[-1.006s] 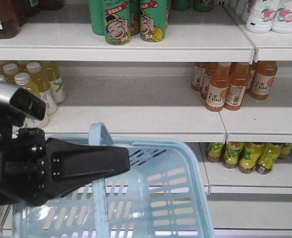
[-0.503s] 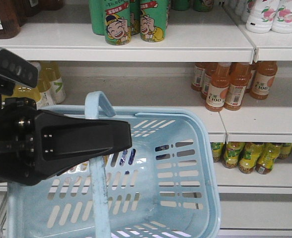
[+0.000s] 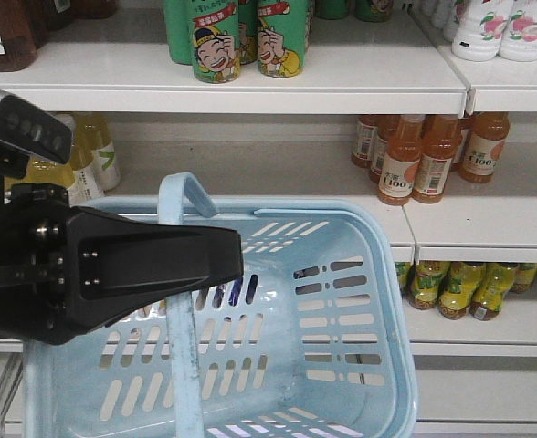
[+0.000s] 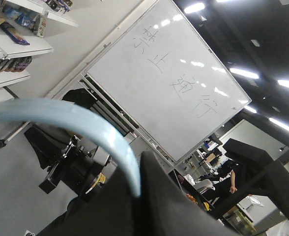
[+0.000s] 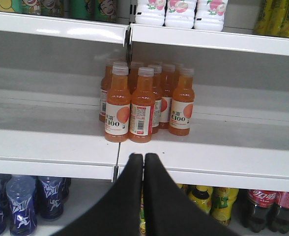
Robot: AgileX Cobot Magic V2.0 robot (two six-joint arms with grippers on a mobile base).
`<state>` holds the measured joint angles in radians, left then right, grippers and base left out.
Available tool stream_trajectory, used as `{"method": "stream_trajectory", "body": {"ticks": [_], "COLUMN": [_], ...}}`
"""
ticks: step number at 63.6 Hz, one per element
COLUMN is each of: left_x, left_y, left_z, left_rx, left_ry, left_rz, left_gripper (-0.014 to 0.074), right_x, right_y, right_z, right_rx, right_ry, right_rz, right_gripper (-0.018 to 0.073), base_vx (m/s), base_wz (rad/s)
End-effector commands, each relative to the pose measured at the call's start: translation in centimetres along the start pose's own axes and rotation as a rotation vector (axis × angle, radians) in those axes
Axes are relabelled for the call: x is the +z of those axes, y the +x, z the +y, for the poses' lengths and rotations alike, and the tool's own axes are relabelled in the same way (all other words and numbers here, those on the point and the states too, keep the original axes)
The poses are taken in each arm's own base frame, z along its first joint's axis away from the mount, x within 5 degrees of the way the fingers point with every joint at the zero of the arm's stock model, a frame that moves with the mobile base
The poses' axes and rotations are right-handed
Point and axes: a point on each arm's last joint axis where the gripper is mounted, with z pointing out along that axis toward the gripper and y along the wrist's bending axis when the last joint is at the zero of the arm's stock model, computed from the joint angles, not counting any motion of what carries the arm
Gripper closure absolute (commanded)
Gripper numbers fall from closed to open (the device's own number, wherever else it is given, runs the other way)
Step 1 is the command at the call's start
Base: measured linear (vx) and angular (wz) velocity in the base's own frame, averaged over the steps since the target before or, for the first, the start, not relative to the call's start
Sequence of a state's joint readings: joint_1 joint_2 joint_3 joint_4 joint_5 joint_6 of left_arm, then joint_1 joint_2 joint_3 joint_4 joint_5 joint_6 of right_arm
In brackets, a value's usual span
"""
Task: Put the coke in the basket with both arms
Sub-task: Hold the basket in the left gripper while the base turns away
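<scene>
The light blue basket hangs tilted in front of the shelves and nothing lies inside it. Its flat handle runs through my left gripper, which is shut on it; the black camera block sits above that arm. In the left wrist view the handle curves down between the black jaws of the left gripper. My right gripper is shut with nothing in it and faces the edge of the middle shelf. The coke is on the shelf below.
Orange C100 bottles stand on the middle shelf straight ahead of the right gripper. Dark cola bottles with red labels and blue bottles stand on the shelf below. Green cans are on the top shelf and pale yellow bottles at the left.
The left gripper rose with the basket handle a second ago, lifting the basket and showing its inside. In the last half second the basket has sunk slightly and shifted right.
</scene>
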<state>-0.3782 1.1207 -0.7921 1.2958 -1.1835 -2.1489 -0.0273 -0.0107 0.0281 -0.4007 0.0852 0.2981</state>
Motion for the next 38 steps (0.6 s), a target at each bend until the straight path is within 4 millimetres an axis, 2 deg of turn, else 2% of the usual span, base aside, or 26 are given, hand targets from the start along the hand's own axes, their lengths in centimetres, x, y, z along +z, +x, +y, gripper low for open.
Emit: {"method": "stream_trajectory", "body": {"ticks": [1,38], "left_x": [-0.08,-0.08], "left_y": [-0.54,-0.54], "left_z": [-2.70,-2.70], "left_rx": [0.028,0.028], "left_ry": [0.165,0.165], "left_rz": [-0.012,-0.012], "left_gripper": [0.0602,0.0602], "right_x": [-0.09,-0.09], "right_y": [-0.43,-0.43], "right_z": [0.18,0.18], "right_rx": [-0.017,-0.017], "right_ry": [-0.016,-0.016], "right_rz": [-0.070,-0.070], "right_gripper": [0.0564,0.0564], "base_vx": [0.00,-0.01], "base_wz": [0.00,-0.05]}}
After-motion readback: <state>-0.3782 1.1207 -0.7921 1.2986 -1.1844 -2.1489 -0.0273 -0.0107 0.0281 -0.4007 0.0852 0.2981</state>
